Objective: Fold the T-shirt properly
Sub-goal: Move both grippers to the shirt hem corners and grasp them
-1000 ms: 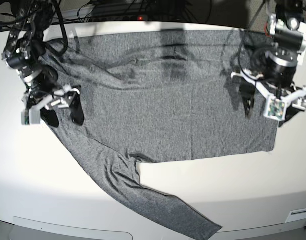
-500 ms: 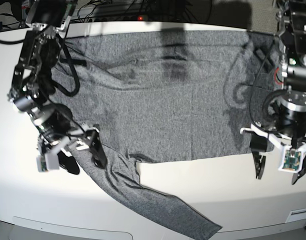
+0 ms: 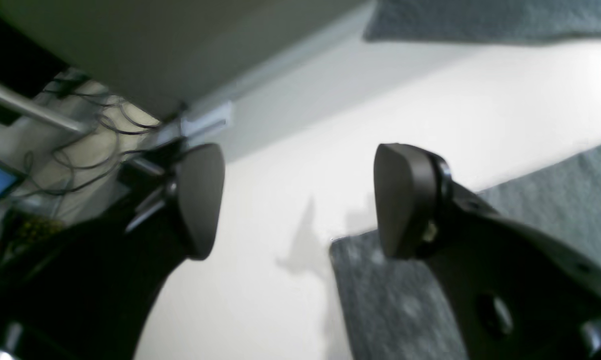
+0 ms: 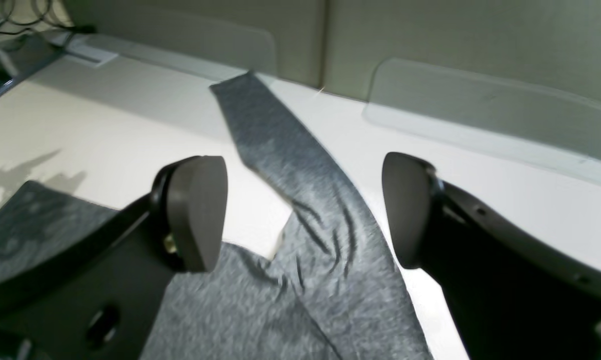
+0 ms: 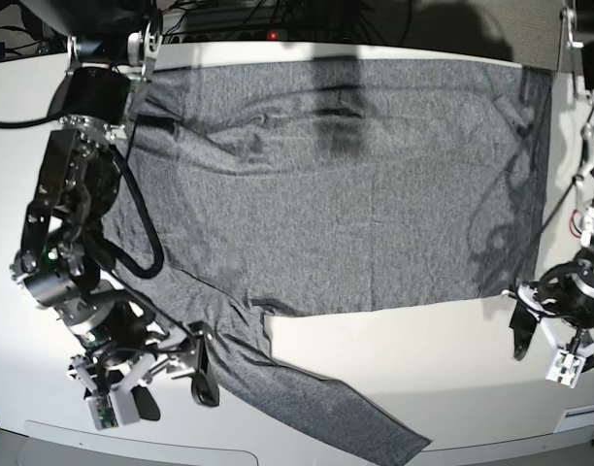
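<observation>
Since the earlier frames, both of your arms have swung from the far side of the table (image 5: 307, 364) toward its near edge. Your right hand (image 5: 171, 383) now hangs over the sleeve near the near-left corner, and your left hand (image 5: 547, 351) sits just past the shirt's near-right corner, over bare table. The T-shirt (image 5: 336, 184) has not shifted: it lies flat across the far half of the table, one long sleeve (image 5: 307, 403) running diagonally to the near edge.

The table is off-white, with cables (image 5: 258, 15) bunched behind its far edge.

Both hands stand wide with nothing between the fingers; the right wrist view shows the sleeve (image 4: 300, 165) below the gap, the left wrist view a shirt corner (image 3: 380, 300) under one finger (image 3: 405, 200). The left wrist view is blurred, and the shirt's far-left part is hidden behind your right arm.
</observation>
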You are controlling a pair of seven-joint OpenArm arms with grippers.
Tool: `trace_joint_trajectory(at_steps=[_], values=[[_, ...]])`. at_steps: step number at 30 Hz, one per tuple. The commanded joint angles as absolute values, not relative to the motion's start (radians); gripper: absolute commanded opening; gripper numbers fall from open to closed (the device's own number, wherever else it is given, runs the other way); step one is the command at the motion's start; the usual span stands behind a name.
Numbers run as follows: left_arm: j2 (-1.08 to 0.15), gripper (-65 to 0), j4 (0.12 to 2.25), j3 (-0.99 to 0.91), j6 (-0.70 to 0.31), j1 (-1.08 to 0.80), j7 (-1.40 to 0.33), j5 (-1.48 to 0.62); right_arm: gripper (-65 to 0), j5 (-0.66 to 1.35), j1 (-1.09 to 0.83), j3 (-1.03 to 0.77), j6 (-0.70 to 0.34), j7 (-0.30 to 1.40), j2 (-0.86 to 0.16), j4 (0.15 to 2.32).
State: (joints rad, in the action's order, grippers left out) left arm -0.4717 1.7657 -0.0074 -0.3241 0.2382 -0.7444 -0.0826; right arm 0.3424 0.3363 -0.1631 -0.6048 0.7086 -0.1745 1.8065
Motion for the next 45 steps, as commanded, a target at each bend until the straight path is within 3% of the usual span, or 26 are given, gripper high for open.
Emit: trace_joint_trajectory(at_steps=[1,3,8,19,25,34,41,45], values=[[-0.492,-19.9,1.74,-0.014,-0.355,0.288,-0.743,-0.121,-17.7,0.354,0.364,-0.165,-0.602,0.686,-0.18,1.821],[-0.511,-19.9,1.653,-0.014,-0.413,0.345,-0.765,-0.177,-17.7,0.354,0.365,-0.165,-0.602,0.692,-0.18,1.821],[-0.588,-19.9,1.409,-0.014,-0.438,0.519,-0.771,-0.275,-17.7,0.355,0.365,-0.165,-0.602,0.721,-0.18,1.821],[-0.646,-19.9,0.78,-0.014,-0.698,0.93,-0.914,-0.466,-17.7,0.37,0.365,-0.165,-0.602,0.739,-0.18,1.821],[-0.635,-19.9,0.549,-0.012,-0.698,1.041,-0.811,-0.471,-17.7,0.371,0.364,-0.165,-0.602,0.771,-0.18,1.821],[-0.568,-19.9,0.333,-0.012,-0.698,0.987,-0.651,-0.373,-17.7,0.403,0.363,-0.165,-0.602,0.822,-0.18,1.821],[-0.526,-19.9,0.316,-0.012,-0.698,0.798,-0.444,-0.251,-17.7,0.473,0.363,-0.165,-0.603,0.933,-0.18,1.822],[-0.527,-19.9,0.316,-0.012,-0.698,0.743,-0.432,-0.251,-17.7,0.526,0.363,-0.165,-0.606,0.956,-0.18,1.822]])
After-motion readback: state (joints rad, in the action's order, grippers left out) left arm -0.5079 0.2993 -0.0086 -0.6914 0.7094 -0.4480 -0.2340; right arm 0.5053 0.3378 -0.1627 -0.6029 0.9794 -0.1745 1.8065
